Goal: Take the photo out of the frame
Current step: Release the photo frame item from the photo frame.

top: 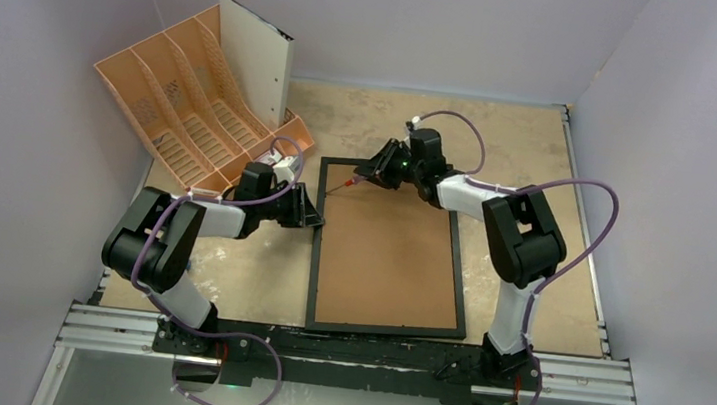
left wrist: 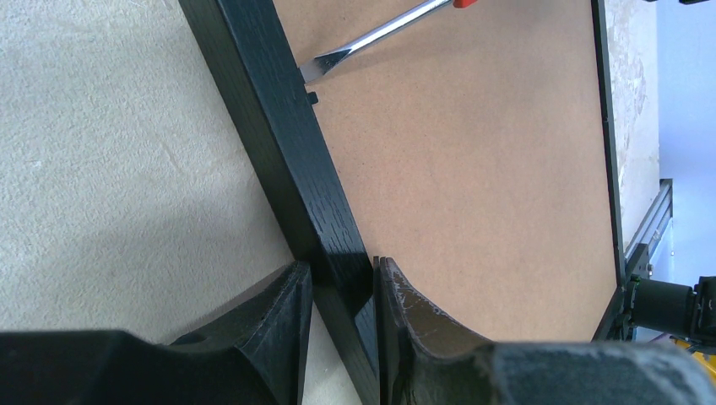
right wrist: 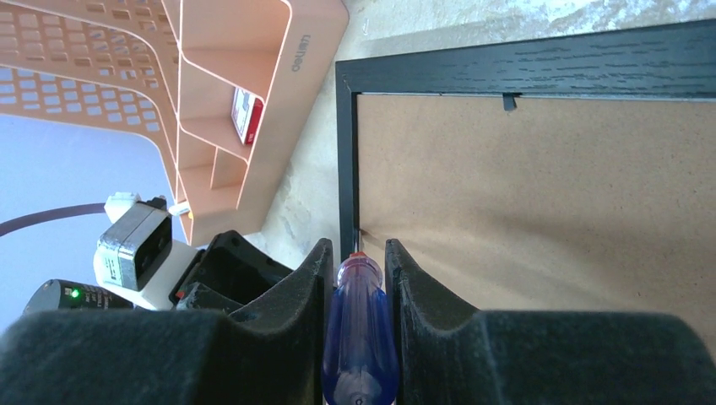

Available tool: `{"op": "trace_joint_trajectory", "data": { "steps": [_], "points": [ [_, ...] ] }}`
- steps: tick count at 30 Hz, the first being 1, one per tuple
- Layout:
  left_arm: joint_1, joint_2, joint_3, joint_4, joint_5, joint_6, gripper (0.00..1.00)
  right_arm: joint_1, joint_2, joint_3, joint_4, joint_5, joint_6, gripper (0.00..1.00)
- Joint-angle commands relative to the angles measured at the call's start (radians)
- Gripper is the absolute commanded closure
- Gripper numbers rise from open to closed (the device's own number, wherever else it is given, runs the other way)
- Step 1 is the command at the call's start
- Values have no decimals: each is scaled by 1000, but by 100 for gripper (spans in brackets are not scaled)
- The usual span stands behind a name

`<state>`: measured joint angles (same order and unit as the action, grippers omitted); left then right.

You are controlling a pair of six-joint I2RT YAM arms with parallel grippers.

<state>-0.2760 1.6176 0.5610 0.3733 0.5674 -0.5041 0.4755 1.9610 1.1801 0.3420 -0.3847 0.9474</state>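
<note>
The black frame [top: 387,325] lies face down on the table, its brown backing board [top: 385,251] facing up. The photo is hidden beneath the board. My left gripper [top: 312,220] is shut on the frame's left rail [left wrist: 279,110], one finger outside it and one on the board side [left wrist: 342,278]. My right gripper [top: 375,169] is at the frame's far left corner, shut on a blue-handled screwdriver [right wrist: 359,337]. Its flat blade [left wrist: 371,35] points at the left rail's inner edge, just beside a small black tab [left wrist: 310,98]. Another tab [right wrist: 509,102] sits on the top rail.
An orange file organiser [top: 184,104] stands at the far left, close to the frame's corner [right wrist: 279,101], with a white sheet [top: 254,61] upright in it. Grey walls close in on three sides. An aluminium rail [top: 349,347] runs along the near edge.
</note>
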Motion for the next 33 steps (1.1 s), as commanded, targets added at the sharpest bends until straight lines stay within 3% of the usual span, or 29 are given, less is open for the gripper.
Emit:
{"op": "trace_joint_trajectory", "data": {
  "steps": [1, 9, 16, 33],
  "points": [
    [-14, 20, -4, -43, 33, 41, 88, 0, -15, -50, -1, -30, 11, 100],
    [-14, 28, -5, -36, 32, 41, 88, -75, -54, 5, -102, -52, -81, 100],
    [-14, 29, -5, -31, 34, 38, 87, -59, -26, -58, 1, -55, -45, 100],
    [-14, 27, -5, -32, 38, 37, 87, 11, 27, -79, 45, -20, -23, 100]
  ]
}}
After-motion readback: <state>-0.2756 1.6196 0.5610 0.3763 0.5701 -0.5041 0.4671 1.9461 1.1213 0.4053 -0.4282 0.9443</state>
